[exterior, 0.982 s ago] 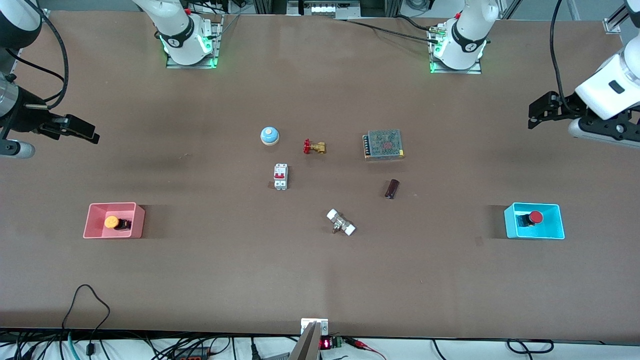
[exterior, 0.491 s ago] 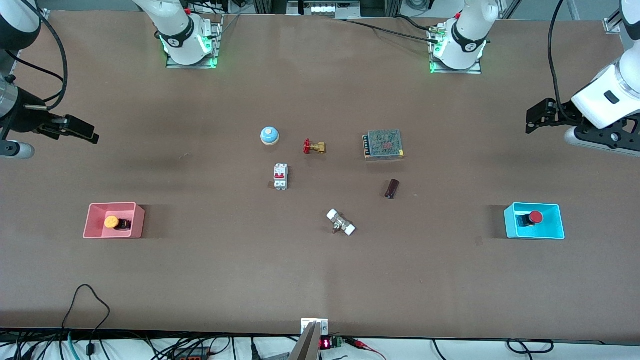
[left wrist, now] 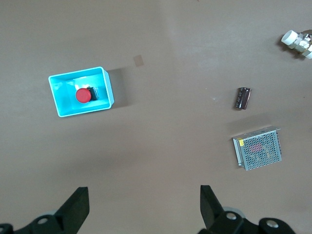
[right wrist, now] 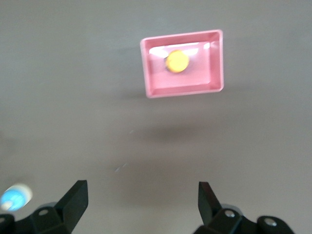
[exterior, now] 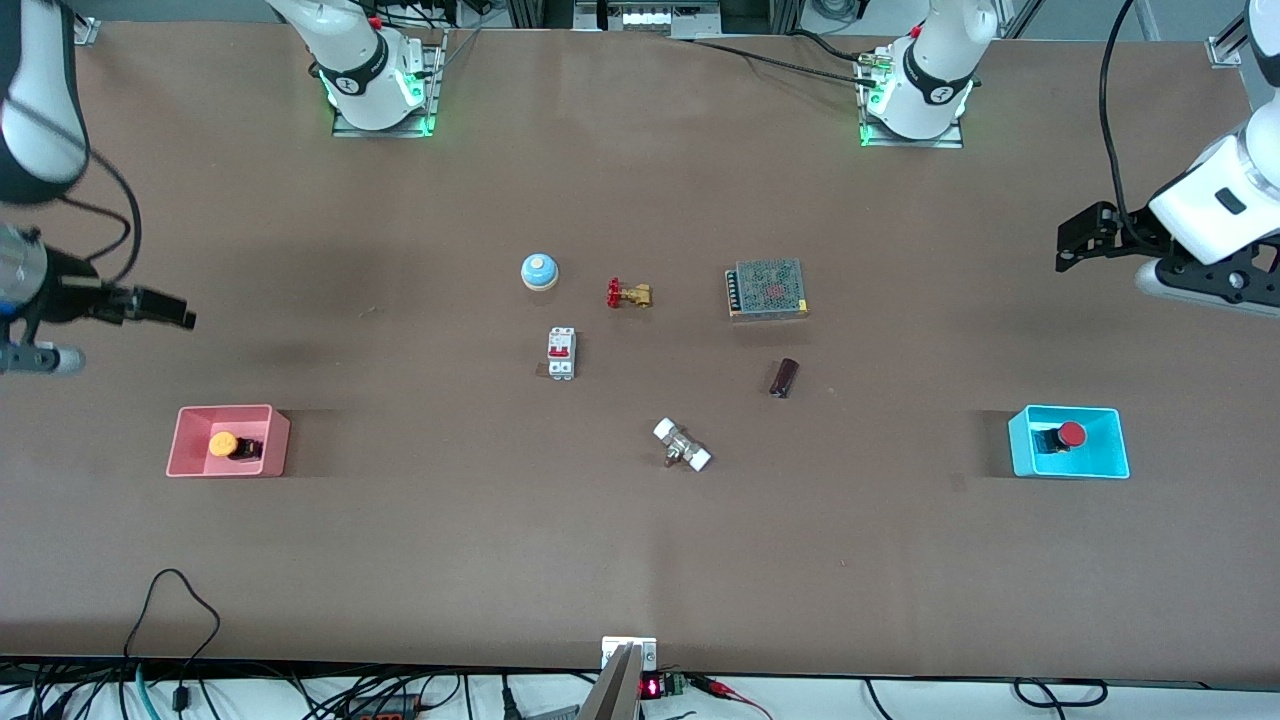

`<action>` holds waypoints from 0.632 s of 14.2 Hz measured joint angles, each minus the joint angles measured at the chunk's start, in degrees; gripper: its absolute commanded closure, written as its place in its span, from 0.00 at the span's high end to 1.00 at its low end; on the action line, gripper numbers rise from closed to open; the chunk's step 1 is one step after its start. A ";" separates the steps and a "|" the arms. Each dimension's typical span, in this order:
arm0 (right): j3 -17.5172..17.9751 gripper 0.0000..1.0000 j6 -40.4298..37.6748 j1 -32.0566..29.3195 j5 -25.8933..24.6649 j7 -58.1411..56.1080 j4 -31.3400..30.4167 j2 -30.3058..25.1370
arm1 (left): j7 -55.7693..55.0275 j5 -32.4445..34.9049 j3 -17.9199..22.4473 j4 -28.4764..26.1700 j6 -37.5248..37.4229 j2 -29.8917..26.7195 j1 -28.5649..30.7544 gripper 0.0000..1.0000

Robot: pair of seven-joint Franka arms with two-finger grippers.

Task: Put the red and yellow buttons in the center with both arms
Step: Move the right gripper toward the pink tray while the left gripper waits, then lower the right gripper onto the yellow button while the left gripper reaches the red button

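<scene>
front view, both arms raised over the table ends. i see the yellow button (exterior: 222, 443) lying in the pink bin (exterior: 200, 467) at the right arm's end of the table, and the red button (exterior: 1070, 434) lying in the cyan bin (exterior: 1114, 462) at the left arm's end; both bins sit nearer to the front camera than the cluster of parts at the table's middle.

the right gripper (exterior: 165, 308) hangs in the air over bare tabletop at the right arm's end. in the right wrist view its fingers (right wrist: 74, 200) stand wide apart with nothing between them, and the pink bin (right wrist: 151, 87) with the yellow button (right wrist: 177, 61) lies on the table below, clear of the fingers.

the left gripper (exterior: 1078, 240) hangs in the air over bare tabletop at the left arm's end. in the left wrist view its fingers (left wrist: 77, 206) are spread wide and hold nothing; the cyan bin (left wrist: 59, 104) with the red button (left wrist: 83, 95) lies below, well apart from the fingers.

middle of the table (exterior: 640, 540): a blue dome bell (exterior: 539, 270), beside it a brass valve with red handle (exterior: 628, 294), and a metal mesh box (exterior: 767, 289) toward the left arm's end. nearer to the front camera lie a white breaker with red switches (exterior: 561, 353), a dark cylinder (exterior: 784, 377) and a white-ended fitting (exterior: 682, 445). the tabletop nearer still is bare brown surface.
</scene>
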 measured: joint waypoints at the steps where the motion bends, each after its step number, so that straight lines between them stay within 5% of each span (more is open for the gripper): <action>1: 0.00 1.00 2.72 -0.31 -2.42 -0.04 0.00 2.18 | 0.00 0.00 0.05 0.02 0.00 0.64 0.26 1.00; 4: 0.04 1.00 11.42 -0.38 -6.02 -0.04 -0.01 7.72 | 0.00 0.00 0.34 0.38 0.26 3.24 2.09 1.00; 9: 0.03 1.00 24.56 -1.61 -6.21 -0.04 -0.03 15.03 | 0.04 0.15 2.54 9.40 1.03 13.78 3.49 1.00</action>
